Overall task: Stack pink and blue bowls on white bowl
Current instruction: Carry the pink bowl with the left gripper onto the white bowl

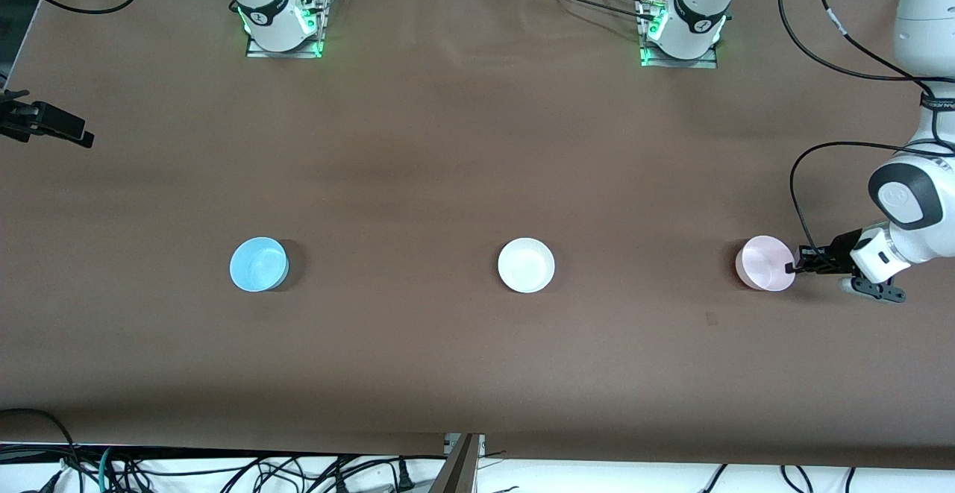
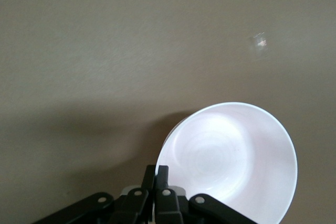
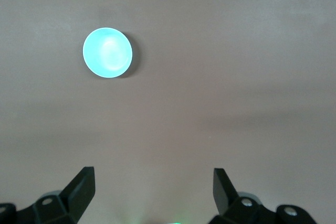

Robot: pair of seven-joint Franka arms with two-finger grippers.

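Left gripper [image 1: 795, 267] clamped on pink bowl [image 1: 762, 263] rim at the left arm's end of the table, right gripper [image 3: 153, 187] waits open: lift straight, keep level, carry over white bowl [image 1: 526, 265] mid-table.

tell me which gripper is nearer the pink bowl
Left. The left gripper is shut on the pink bowl's rim; the right gripper waits open, high above the table's other end.
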